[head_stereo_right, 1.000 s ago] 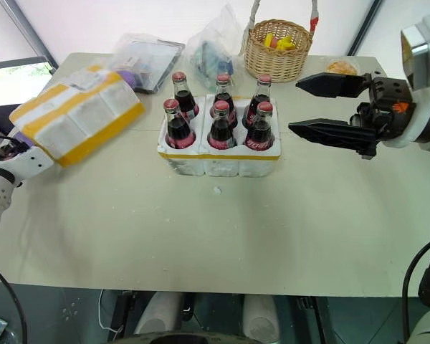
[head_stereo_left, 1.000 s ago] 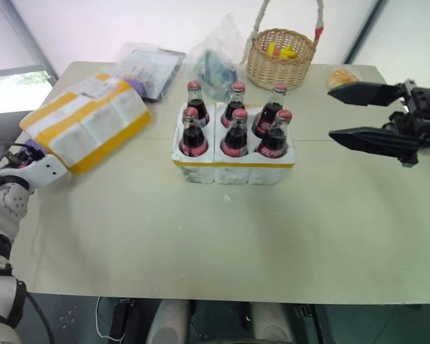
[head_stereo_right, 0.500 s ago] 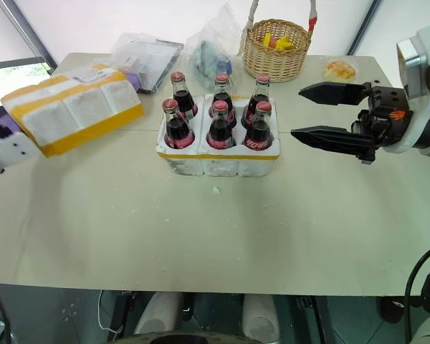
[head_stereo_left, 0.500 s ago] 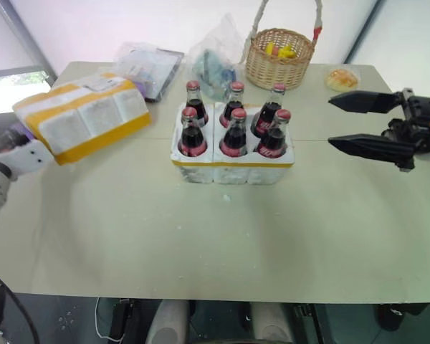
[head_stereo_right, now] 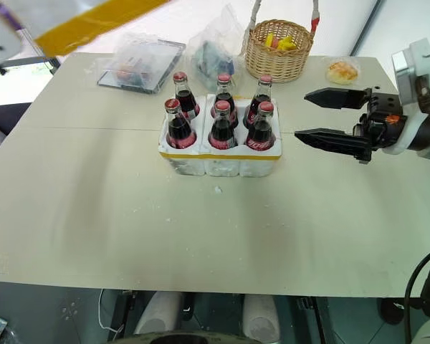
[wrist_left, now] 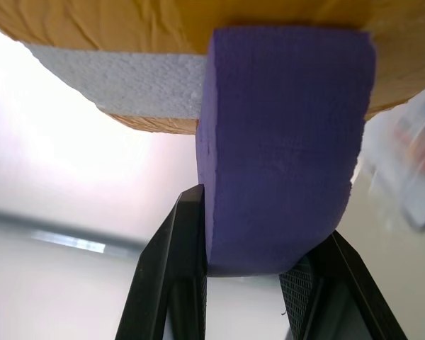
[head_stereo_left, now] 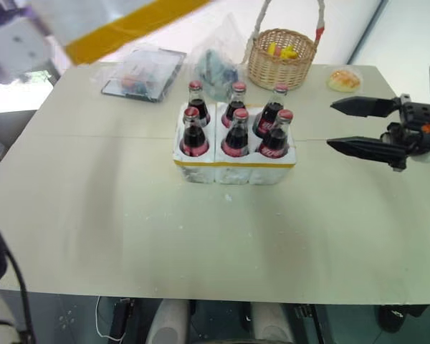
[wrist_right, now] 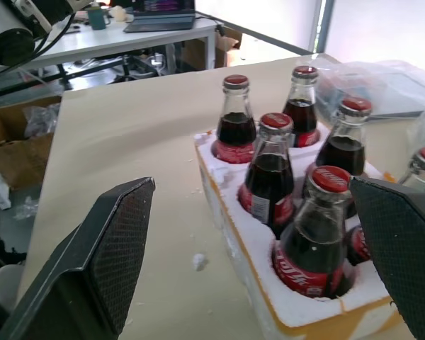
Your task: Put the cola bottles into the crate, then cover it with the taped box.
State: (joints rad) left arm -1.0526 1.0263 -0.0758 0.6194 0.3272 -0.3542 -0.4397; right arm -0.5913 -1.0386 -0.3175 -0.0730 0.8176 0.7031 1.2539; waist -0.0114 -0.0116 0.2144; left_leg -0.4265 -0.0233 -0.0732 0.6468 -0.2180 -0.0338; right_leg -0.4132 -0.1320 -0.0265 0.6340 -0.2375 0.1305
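On the worktop (head_stereo_left: 129, 236), near its middle, the crate (head_stereo_left: 233, 165) holds all six cola bottles (head_stereo_left: 234, 132) upright in its wells. Right of it, the right hand (head_stereo_left: 358, 125) hovers with fingers spread wide, holding nothing. At far left, raised high, the left hand (wrist_left: 248, 283) pinches a purple foam tab (wrist_left: 283, 142) on the taped box (head_stereo_left: 122, 21).

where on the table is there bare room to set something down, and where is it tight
Bare table runs across the whole near half in front of the crate, and along both sides of it. It is crowded along the far edge: flat plastic packet, clear bag, wicker basket, wrapped bun.
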